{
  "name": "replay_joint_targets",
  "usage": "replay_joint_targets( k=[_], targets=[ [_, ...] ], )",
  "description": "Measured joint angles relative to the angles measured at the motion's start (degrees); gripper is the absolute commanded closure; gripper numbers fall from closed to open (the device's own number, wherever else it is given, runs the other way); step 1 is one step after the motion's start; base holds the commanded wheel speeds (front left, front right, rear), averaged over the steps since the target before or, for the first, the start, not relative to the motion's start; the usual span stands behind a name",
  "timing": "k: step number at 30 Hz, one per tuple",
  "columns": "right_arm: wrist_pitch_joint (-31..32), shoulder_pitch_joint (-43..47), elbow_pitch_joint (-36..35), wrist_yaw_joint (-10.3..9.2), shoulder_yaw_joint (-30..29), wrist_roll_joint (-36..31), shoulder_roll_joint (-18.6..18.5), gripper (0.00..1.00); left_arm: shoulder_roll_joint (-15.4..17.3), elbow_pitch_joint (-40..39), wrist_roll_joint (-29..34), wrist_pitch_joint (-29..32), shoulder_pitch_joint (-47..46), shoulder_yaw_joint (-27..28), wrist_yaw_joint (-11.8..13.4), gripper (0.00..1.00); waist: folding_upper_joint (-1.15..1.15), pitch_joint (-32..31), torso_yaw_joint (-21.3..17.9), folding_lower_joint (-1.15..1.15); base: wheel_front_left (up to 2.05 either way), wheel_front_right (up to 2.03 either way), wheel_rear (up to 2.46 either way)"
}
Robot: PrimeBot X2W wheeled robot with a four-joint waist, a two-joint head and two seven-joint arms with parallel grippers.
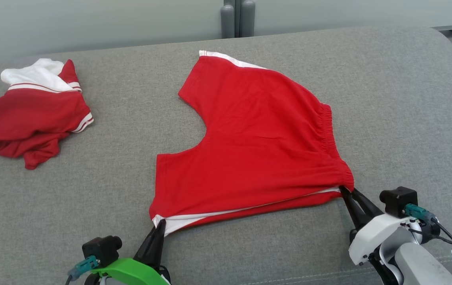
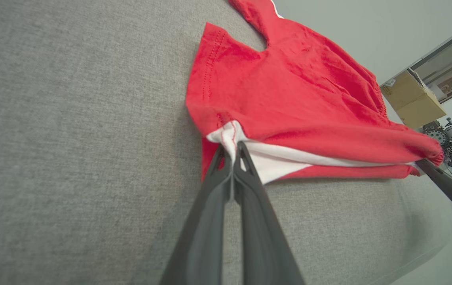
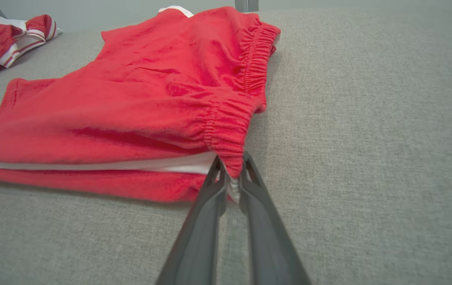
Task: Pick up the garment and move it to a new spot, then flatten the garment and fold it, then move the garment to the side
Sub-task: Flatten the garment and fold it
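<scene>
Shorts (image 1: 257, 130) are seen spread flat on the surface (image 1: 91, 190), one leg corner clamped by the left end effector (image 1: 159, 222). Whether the waistband (image 3: 226, 130) is gripped by the right end effector (image 1: 345, 190) cannot be told. Folding is called for next.

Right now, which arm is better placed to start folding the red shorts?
Probably left. The left gripper is pinched tight on the near hem corner of the shorts; the right gripper looks slightly parted around the waistband corner, so its hold seems less sure.

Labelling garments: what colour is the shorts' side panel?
White side panel on red shorts; clearest in left wrist view.
</scene>
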Motion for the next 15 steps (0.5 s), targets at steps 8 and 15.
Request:
replay_joint_targets(
  k=[8, 15],
  targets=[
    [0.0, 3.3, -2.3, 0.0, -0.3, -0.6, -0.2, 0.0, 1.0, 1.4, -0.2, 0.0, 1.2, 0.4, 0.0, 0.0, 0.0, -0.5, -0.2, 0.0, 0.0, 0.0, 0.0],
    [0.0, 5.7, -5.2, 0.0, -1.6, -1.1, -1.2, 0.0, 2.8, -0.9, -0.7, -0.1, 3.2, 4.2, 0.0, 0.0, 0.0, -0.7, -1.3, 0.0, 0.0, 0.0, 0.0]
  ],
)
